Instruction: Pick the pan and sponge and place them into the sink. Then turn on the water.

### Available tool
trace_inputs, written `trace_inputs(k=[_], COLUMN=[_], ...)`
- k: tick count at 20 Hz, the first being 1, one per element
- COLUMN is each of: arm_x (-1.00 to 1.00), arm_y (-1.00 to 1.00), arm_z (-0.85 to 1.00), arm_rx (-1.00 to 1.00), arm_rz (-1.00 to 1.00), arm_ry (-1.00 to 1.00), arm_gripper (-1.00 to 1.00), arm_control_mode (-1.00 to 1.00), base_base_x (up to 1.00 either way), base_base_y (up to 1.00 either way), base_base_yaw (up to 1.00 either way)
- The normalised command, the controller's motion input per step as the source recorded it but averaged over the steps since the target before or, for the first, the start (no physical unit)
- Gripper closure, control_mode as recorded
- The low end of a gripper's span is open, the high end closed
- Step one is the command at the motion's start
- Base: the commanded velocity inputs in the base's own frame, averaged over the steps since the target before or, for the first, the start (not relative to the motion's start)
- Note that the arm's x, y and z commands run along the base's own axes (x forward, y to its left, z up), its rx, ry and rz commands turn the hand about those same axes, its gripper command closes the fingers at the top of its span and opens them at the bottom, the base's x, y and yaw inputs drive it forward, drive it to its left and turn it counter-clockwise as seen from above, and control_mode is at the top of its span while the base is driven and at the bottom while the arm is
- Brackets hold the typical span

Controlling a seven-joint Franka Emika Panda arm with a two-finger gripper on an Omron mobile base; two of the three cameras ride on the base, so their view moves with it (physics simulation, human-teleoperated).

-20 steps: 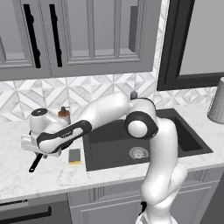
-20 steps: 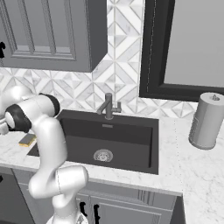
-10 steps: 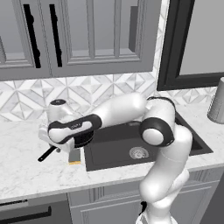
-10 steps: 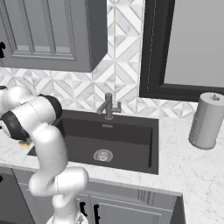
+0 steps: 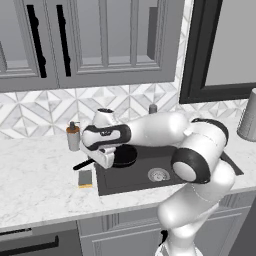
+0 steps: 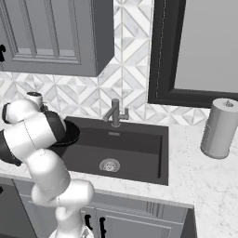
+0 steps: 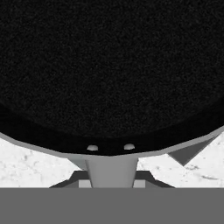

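Left base view: the pincer (image 5: pixel 106 158) is clamped on the round black frying pan (image 5: pixel 124 155) at its handle root, above the dark recessed sink's (image 5: pixel 165 186) nine-o'clock edge. Rigid, heavy-ended; grip near the bowl.

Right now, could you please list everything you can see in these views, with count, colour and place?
pan: one, black, held over the sink's left edge
sponge: one, grey-green over yellow, on the counter left of the sink
sink: one, dark grey, set in the counter
faucet: one, grey, behind the sink
soap dispenser: one, grey with brown collar, by the backsplash
paper towel roll: one, grey, right of the sink
cabinets: grey, above the counter
hand: one, white, shut on the pan by its handle
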Motion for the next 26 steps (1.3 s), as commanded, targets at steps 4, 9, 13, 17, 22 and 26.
trace_inputs(k=[4,9,13,17,22,26], arm_x=[0.54,0.55,0.51,0.26,0.03,0.08], arm_y=[-1.00,-0.99,-0.78,-0.57,-0.05,0.00], arm_z=[-0.07,-0.22,-0.44,-0.38,-0.32,-0.38], arm_rx=[0.00,0.00,0.00,-0.04,-0.03,0.00], arm_rz=[-0.19,-0.16,-0.10,-0.08,-0.03,-0.03], arm_ry=[0.12,0.14,0.07,0.00,0.00,0.00], arm_gripper=[1.00,1.00,1.00,1.00,1.00,1.00], arm_control_mode=[-1.00,-1.00,-1.00,-1.00,-1.00,-1.00], base_base_x=[0.00,0.00,0.00,0.00,0.00,0.00], base_base_y=[0.00,0.00,0.00,0.00,0.00,0.00], base_base_yaw=[0.00,0.00,0.00,0.00,0.00,0.00])
